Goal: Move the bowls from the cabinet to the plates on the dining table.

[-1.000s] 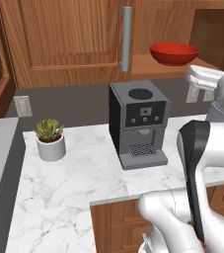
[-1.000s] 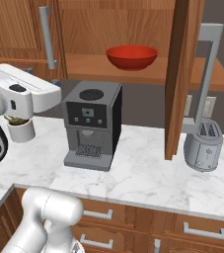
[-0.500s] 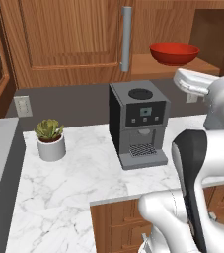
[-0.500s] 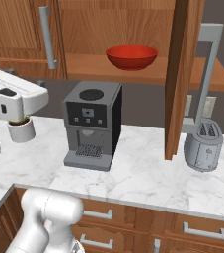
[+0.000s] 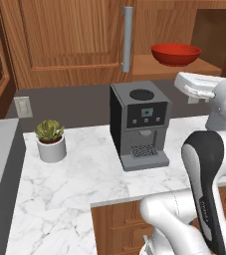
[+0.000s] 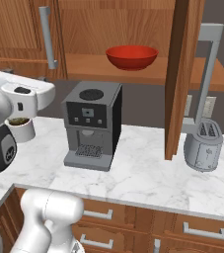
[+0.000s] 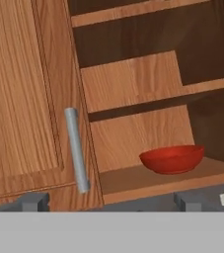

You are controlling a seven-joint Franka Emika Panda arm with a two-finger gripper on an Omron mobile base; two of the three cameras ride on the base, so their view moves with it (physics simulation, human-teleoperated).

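Note:
A glossy red bowl (image 5: pixel 175 53) (image 6: pixel 131 57) sits upright on the lowest shelf of the open brown wooden cabinet (image 5: pixel 69 35) (image 6: pixel 108 22). In the hand view the bowl (image 7: pixel 172 158) lies ahead and to the right of my gripper (image 7: pixel 111 202). The two fingertips (image 7: pixel 32 201) stand far apart with nothing between them. My white hand (image 5: pixel 199 85) hovers below and in front of the shelf, apart from the bowl. The left cabinet door (image 7: pixel 19 99) is shut, its grey bar handle (image 7: pixel 77 150) close by. The plates and the dining table are out of view.
Under the cabinet, a grey coffee machine (image 5: pixel 140 124) (image 6: pixel 91 123) stands on the marble counter (image 5: pixel 74 184). A potted plant (image 5: pixel 51 142) sits to its left and a toaster (image 6: pixel 203 146) to the right. The open right cabinet door (image 6: pixel 181 74) juts out edge-on.
The arm has shifted its pose slightly and the hand has wavered a little in front of the cabinet. The red bowl has not moved and the jaws stay open.

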